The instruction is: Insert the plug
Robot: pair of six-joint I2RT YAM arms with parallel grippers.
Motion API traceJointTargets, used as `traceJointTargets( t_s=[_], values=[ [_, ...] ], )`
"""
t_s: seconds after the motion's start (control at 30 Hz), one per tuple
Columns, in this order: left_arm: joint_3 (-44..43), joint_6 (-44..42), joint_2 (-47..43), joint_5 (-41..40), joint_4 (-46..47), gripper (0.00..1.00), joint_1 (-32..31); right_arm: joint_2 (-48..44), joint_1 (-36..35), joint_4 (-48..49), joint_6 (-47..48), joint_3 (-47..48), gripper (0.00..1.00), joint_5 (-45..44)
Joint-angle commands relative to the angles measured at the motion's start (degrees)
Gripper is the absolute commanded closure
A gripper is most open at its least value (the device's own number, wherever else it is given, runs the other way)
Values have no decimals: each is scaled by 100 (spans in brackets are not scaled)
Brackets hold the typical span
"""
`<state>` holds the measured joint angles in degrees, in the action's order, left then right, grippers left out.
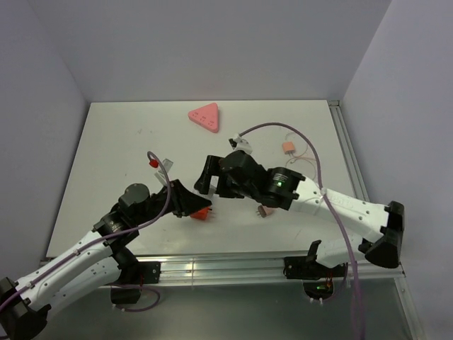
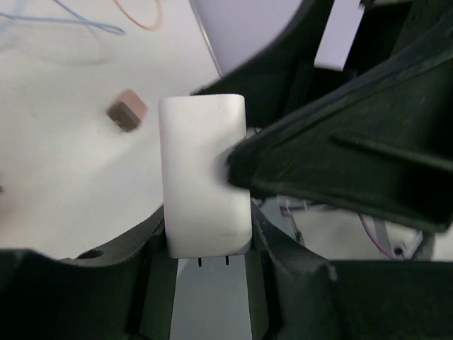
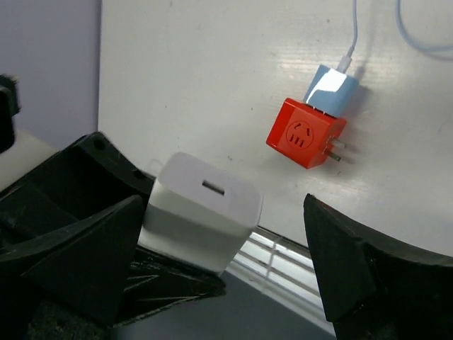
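Your left gripper [image 1: 191,200] clamps the white plug [image 2: 205,177] high above the table. The plug is a smooth, matte block with rounded corners, gripped low down between black jaws. Seen from the right wrist, its upper face carries one narrow slot.

Your right gripper [image 1: 210,177] stands wide and holds nothing. Its two black, wedge-shaped fingers [image 3: 81,258] are spread well apart on either side of the block. In the left wrist view one of those fingers crosses just beside the block's right side, and the blur hides whether they touch.

Beyond, on the white table [image 1: 113,142], lies a glossy red cube socket [image 3: 304,134]. It has an outlet on its visible face and metal prongs jutting from one side. A pale blue plug [image 3: 331,91] on a white cable [image 3: 354,35] sits in its top.

A small brown cube [image 2: 127,111] rests apart on the tabletop, and a pink triangular block [image 1: 205,117] lies toward the far edge. A small orange adapter [image 1: 288,148] with a thin looped wire lies to the right.
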<state>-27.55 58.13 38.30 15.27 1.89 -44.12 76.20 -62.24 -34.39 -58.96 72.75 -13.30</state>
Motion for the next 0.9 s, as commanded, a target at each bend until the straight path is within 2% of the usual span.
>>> traceJointTargets(
  t_s=[0.0, 0.03, 0.07, 0.1, 0.2, 0.33, 0.43, 0.63, 0.7, 0.73, 0.77, 0.8, 0.87],
  values=[
    [-49, 136, -157, 1239, 670, 100, 26, -904, 107, -34, 1508, -198, 0, 89],
    [38, 198, -113, 1529, 968, 100, 52, -1080, 141, 133, 1736, -513, 0, 726],
    [74, 260, -52, 2245, 1241, 100, 61, -1438, 185, 404, 2104, -655, 0, 1037],
    [92, 330, 36, 2566, 1800, 100, 61, -1598, 220, 494, 2212, -770, 0, 1301],
    [39, 480, 510, 3543, 2314, 100, 70, -2179, 440, 977, 2494, -1210, 5, 2566],
    [-84, 489, 617, 3861, 2552, 100, 70, -2365, 520, 1198, 2661, -1351, 10, 3613],
    [-180, 516, 608, 4037, 2659, 100, 70, -2190, 528, 1268, 2644, -1282, 12, 3808],
    [-321, 410, 459, 4010, 2457, 100, 70, -1750, 528, 1373, 2592, -1228, 22, 4194],
    [-356, 227, 432, 3976, 2177, 100, 70, -1679, 528, 1628, 2530, -1254, 50, 4396],
    [-443, 112, 432, 3940, 1949, 100, 70, -1636, 528, 1690, 2434, -1272, 68, 4502],
    [-522, -28, 432, 3810, 1703, 96, 70, -1618, 528, 1734, 2390, -1272, 100, 4485],
    [-723, -447, 397, 3634, 944, 61, 61, -1644, 528, 1725, 2276, -1281, 100, 4320],
    [-935, -880, 301, 2707, 166, 40, 70, -1696, 528, 1717, 2056, -1307, 100, 4039]
  ],
)
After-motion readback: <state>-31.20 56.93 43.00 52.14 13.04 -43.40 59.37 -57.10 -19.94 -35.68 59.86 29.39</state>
